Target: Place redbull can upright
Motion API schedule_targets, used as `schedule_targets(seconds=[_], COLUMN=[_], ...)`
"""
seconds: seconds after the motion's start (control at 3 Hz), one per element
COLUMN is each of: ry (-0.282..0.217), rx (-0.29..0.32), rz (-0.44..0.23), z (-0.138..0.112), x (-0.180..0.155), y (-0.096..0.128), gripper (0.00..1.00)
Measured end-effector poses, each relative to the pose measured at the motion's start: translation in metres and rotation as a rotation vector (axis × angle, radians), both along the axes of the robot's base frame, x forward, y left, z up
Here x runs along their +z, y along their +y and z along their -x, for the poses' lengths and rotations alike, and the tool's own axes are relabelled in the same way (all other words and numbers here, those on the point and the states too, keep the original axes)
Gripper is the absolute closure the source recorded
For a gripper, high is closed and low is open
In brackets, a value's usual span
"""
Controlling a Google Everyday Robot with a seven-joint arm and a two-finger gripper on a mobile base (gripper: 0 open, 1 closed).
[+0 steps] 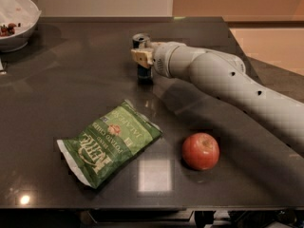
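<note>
Dark table [57, 94], arm [228, 82] reaching across from right. Green chip bag [110, 144] flat near front, white bowl [19, 25] far left corner, red apple [200, 151] front right. Redbull can [145, 74] upright at back centre, gripper [142, 57] fingers clamped on its middle, nothing crowding it.

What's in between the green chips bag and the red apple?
Nothing, just bare dark table between the chips bag and apple, seen in the camera view. The gripper is far back at the redbull can.
</note>
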State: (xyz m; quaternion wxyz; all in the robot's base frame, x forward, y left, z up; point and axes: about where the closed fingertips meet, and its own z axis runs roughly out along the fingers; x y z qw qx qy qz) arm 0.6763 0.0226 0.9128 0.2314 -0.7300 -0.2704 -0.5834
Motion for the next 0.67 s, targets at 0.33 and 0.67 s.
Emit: schedule_targets(seconds=[0.33, 0.67], ry=[-0.027, -0.055], rx=[0.0, -0.012], rz=[0.02, 0.013], z=[0.0005, 0.0003], x=[-0.005, -0.0086], y=[-0.0005, -0.002], gripper=[1.0, 0.83])
